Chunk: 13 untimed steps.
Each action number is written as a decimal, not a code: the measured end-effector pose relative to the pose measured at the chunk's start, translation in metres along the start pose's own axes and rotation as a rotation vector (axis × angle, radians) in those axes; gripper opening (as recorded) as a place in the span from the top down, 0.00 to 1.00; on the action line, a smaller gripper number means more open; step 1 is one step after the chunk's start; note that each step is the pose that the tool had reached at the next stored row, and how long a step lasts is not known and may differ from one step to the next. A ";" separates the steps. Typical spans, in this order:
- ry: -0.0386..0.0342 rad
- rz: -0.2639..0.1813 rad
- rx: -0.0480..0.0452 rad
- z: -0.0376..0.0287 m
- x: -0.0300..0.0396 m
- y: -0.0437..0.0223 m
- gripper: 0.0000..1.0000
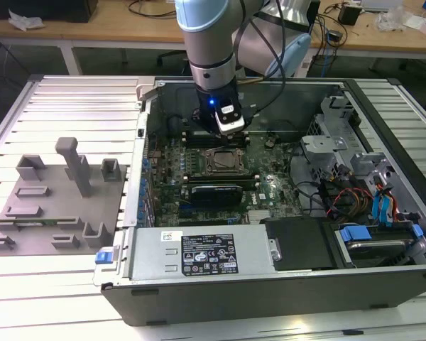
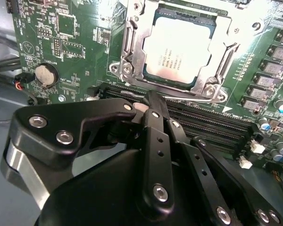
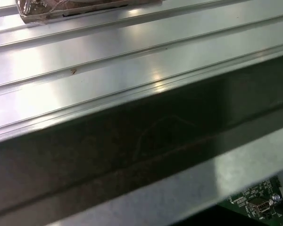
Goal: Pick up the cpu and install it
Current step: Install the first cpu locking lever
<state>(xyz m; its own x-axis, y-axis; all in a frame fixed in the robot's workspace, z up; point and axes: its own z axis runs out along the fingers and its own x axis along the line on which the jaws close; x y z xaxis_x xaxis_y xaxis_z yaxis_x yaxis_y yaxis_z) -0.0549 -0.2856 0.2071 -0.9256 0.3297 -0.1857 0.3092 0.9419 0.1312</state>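
1. My fingers point(image 2: 148, 101) look pressed together with nothing between them, as far as the second wrist view lets me judge; they hang just short of the memory slots point(image 2: 203, 120).
2. Just beyond my fingertips the cpu point(image 2: 179, 47) lies flat inside the socket frame point(image 2: 132, 52), pale top up, apart from me.
3. In the exterior view I hover over the socket point(image 1: 224, 162) inside the open computer case point(image 1: 270, 284).
4. Risk, as I judge it: if the chip sits slightly askew, pressing or clamping could bend contacts; a low sweep could clip the slots.
5. Just left of the case on the slatted table stands the grey tray point(image 1: 50, 213).
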 end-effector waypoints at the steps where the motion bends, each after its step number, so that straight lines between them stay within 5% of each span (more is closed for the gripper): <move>1: -0.0005 0.002 0.0003 0.0001 0.0005 0.0002 0.89; 13: -0.0044 0.021 0.0049 0.0034 0.0030 0.0021 0.89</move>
<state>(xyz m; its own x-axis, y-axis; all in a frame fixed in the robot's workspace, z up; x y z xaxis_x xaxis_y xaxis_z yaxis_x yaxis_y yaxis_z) -0.0563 -0.2825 0.2035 -0.9181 0.3493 -0.1873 0.3293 0.9352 0.1302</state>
